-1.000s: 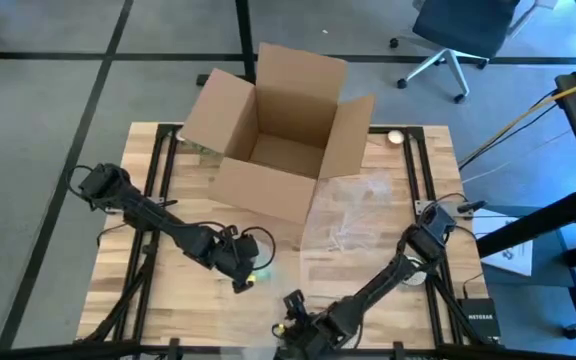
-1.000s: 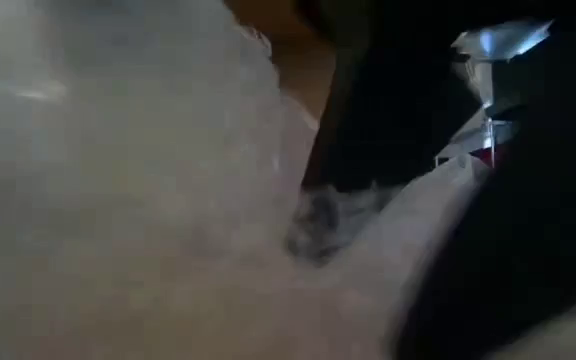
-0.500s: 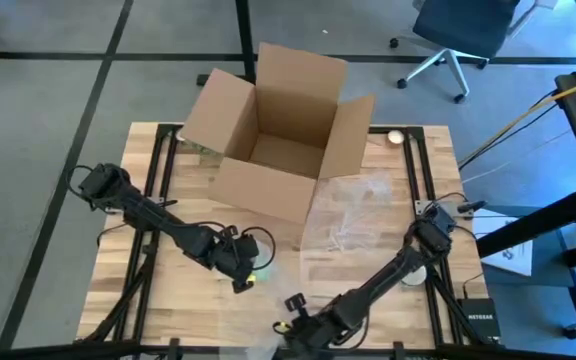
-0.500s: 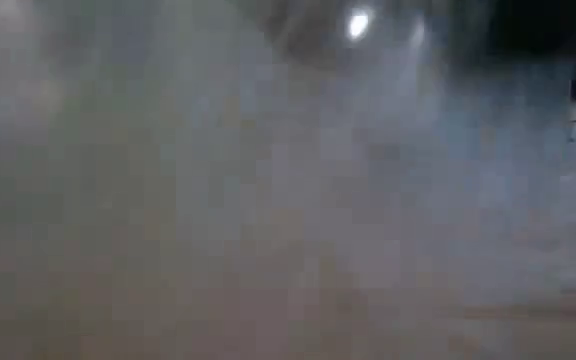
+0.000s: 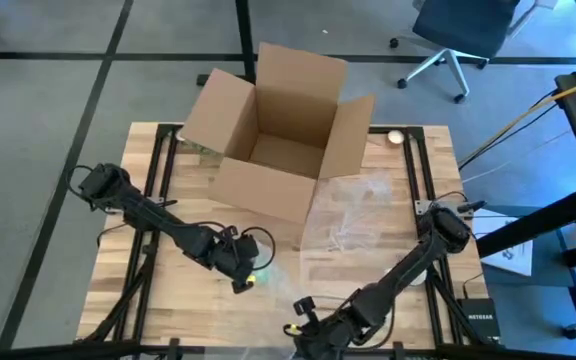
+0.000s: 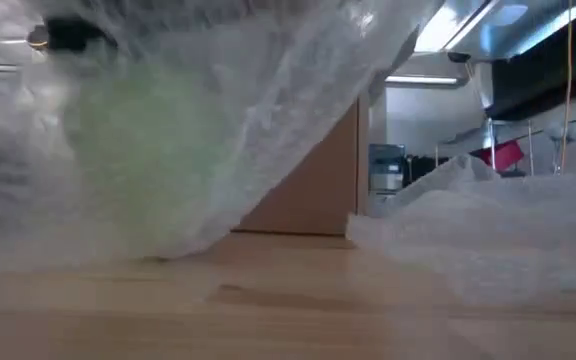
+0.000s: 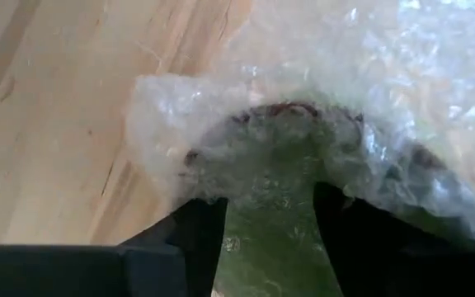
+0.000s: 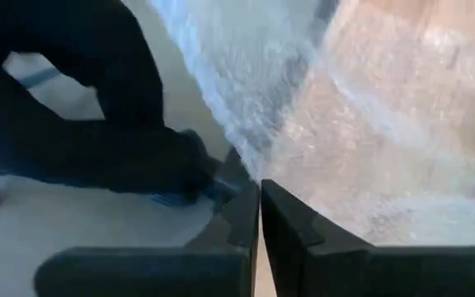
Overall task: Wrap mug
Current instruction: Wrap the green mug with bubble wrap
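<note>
Wrapping under way — left hand [image 7: 266, 216] clamps green mug [image 7: 275, 239] through bubble wrap [image 7: 402, 74]; right hand [image 8: 260, 216], at 6 o'clock, pinches its edge — next, fold over.

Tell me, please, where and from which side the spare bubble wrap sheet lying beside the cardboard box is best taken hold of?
Probably at its near edge, coming from the table's front. The spare bubble wrap sheet lies flat against the cardboard box, so only that edge and the right one look open. The left claw holds the green mug; the right claw pinches another sheet.
</note>
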Robot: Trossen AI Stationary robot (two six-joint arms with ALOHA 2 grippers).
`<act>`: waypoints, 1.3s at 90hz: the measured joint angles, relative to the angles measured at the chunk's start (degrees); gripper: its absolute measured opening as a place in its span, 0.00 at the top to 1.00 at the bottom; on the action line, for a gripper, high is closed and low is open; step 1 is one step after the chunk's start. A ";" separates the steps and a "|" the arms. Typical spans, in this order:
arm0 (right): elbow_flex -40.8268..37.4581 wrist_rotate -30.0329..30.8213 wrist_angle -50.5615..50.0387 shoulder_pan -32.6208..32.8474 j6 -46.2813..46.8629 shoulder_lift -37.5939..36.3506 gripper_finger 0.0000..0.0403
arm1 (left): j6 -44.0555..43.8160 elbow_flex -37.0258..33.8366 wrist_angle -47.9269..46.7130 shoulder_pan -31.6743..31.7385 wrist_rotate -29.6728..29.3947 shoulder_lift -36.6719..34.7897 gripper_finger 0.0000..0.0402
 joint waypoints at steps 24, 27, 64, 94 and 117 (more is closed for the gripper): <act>-3.66 2.36 -0.80 4.66 13.22 1.83 0.90 | -0.02 0.00 -0.07 0.07 0.89 0.00 0.58; -4.26 3.59 -0.60 5.02 14.83 1.79 0.87 | -0.02 0.00 -0.05 0.10 0.90 0.00 0.58; -3.38 7.16 -6.65 6.20 20.23 -3.05 0.57 | -0.69 0.00 -0.02 0.11 1.22 0.00 0.58; -14.40 33.72 6.63 -1.62 12.54 -3.00 0.57 | -2.82 0.00 -0.06 0.00 2.20 0.00 0.58; -25.41 22.60 34.69 -12.55 8.24 -3.05 0.57 | -2.80 0.00 -0.04 0.04 2.23 0.00 0.58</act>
